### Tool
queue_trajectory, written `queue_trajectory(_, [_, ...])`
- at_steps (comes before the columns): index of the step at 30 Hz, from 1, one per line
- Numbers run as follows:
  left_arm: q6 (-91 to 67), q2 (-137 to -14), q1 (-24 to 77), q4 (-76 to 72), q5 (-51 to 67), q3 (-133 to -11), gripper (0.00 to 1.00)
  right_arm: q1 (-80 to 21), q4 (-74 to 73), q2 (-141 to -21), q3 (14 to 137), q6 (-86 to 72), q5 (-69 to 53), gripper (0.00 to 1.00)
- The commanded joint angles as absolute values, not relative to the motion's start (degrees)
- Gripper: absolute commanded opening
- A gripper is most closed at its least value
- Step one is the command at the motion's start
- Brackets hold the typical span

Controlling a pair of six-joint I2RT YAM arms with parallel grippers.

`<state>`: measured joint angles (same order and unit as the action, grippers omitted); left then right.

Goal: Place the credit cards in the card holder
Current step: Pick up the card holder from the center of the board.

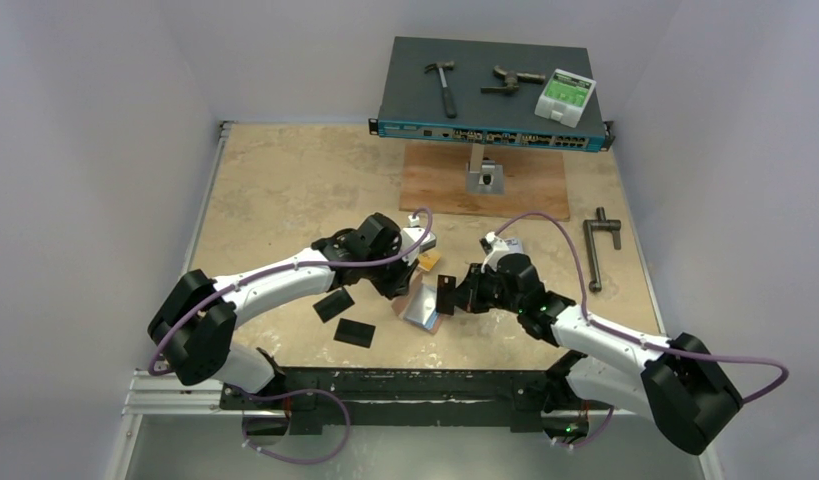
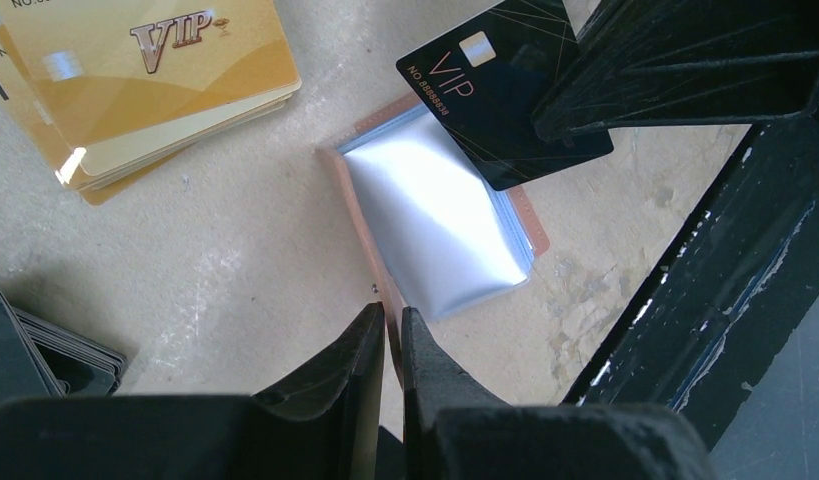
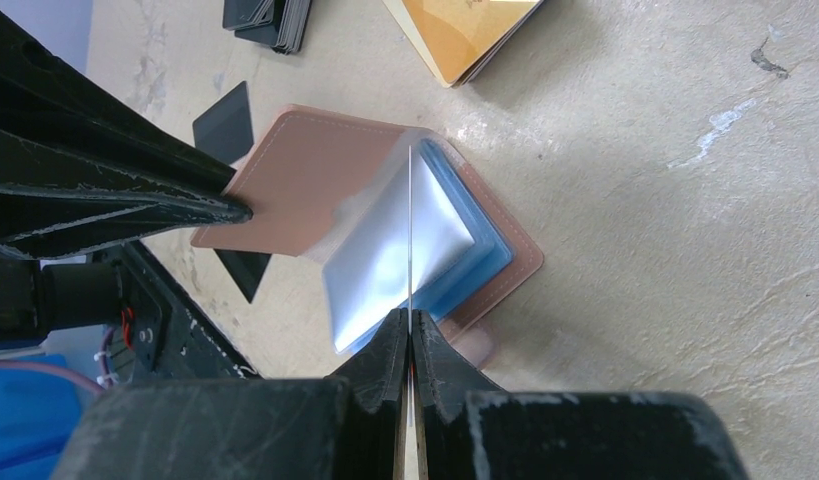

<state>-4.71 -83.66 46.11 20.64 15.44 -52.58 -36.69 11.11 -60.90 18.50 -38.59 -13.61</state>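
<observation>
The salmon-pink card holder lies open on the table, its clear plastic sleeves fanned up. My left gripper is shut on the edge of its pink cover and holds that flap raised. My right gripper is shut on a black VIP credit card. In the right wrist view the card's thin edge stands upright over the sleeves. A gold stack of credit cards lies beside the holder, and a black stack lies further left.
Two loose black cards lie left of the holder. At the back stands a network switch with a hammer on it, over a wooden board. A metal handle lies at the right. The black front rail runs close by.
</observation>
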Motion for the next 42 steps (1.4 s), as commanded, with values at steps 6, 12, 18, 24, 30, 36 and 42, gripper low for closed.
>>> queue_trajectory(6, [-4.0,-82.5,46.8,20.5,16.3,-52.4,0.10,-36.4,12.2,-59.1,17.2,-38.8,-14.1,0.00])
queue_trajectory(12, [-4.0,-82.5,46.9,20.7,16.2,-52.6,0.10,-36.4,12.0,-59.2,17.2,-38.4,-14.3,0.00])
queue_trajectory(18, [-4.0,-82.6,46.9,20.7,16.2,-52.7,0.09,-36.4,12.9,-59.4,16.6,-39.0,-13.9,0.00])
queue_trajectory(24, [-4.1,-82.8,46.9,21.0,16.4,-52.7,0.09,-36.3,15.3,-61.1,16.7,-39.6,-13.5,0.00])
queue_trajectory(30, [-4.8,-83.4,46.9,21.7,16.5,-52.9,0.06,-35.9,18.6,-64.2,18.4,-39.9,-15.0,0.00])
queue_trajectory(36, [-9.3,-83.7,46.9,23.2,13.0,-52.7,0.05,-33.9,20.3,-64.4,19.0,-40.9,-17.6,0.00])
queue_trajectory(42, [-14.7,-85.1,46.8,26.1,4.4,-53.4,0.19,-32.5,20.5,-61.4,17.3,-41.8,-18.4,0.00])
